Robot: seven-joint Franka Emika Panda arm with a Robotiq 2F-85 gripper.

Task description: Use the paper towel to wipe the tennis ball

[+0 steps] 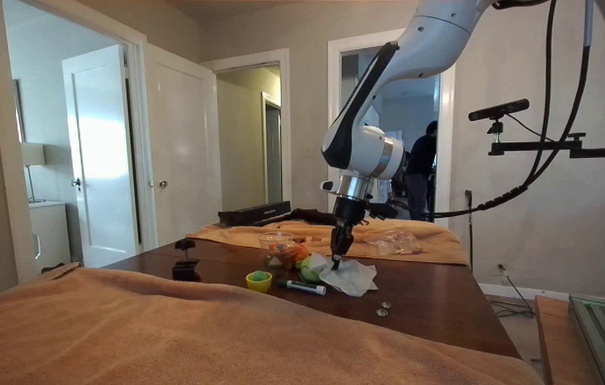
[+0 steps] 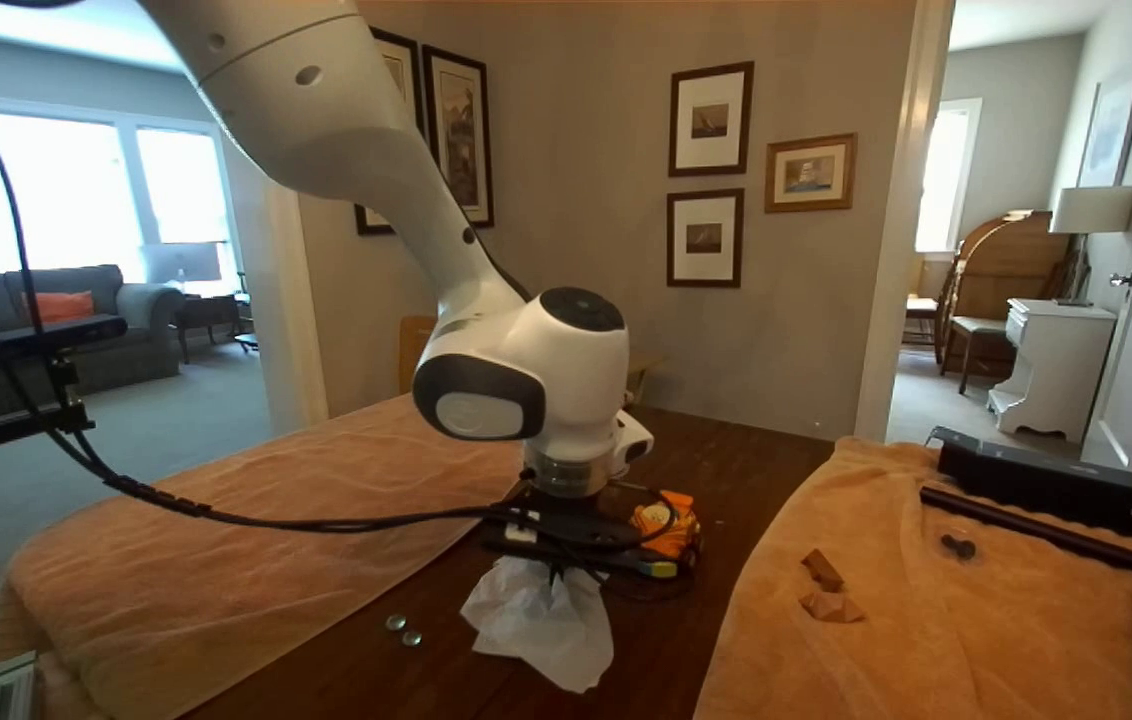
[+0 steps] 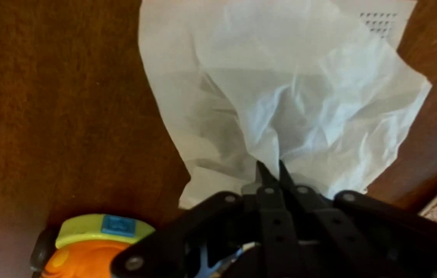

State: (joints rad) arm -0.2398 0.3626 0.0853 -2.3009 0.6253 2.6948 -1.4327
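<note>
Currently, the black two-fingered gripper point(image 3: 270, 166) is clamped on the white, crumpled, thin paper towel point(image 3: 299, 96), which spreads over the dark brown wooden table point(image 3: 68, 116). In an exterior view, the small, round, yellow-green tennis ball point(image 1: 309, 272) is located just beside the towel, partly hidden by it; contact cannot be determined. A dark-and-white cylindrical marker point(image 1: 305, 287) lies near the ball.

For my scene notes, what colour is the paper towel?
White; the paper towel shows best in the wrist view.
</note>
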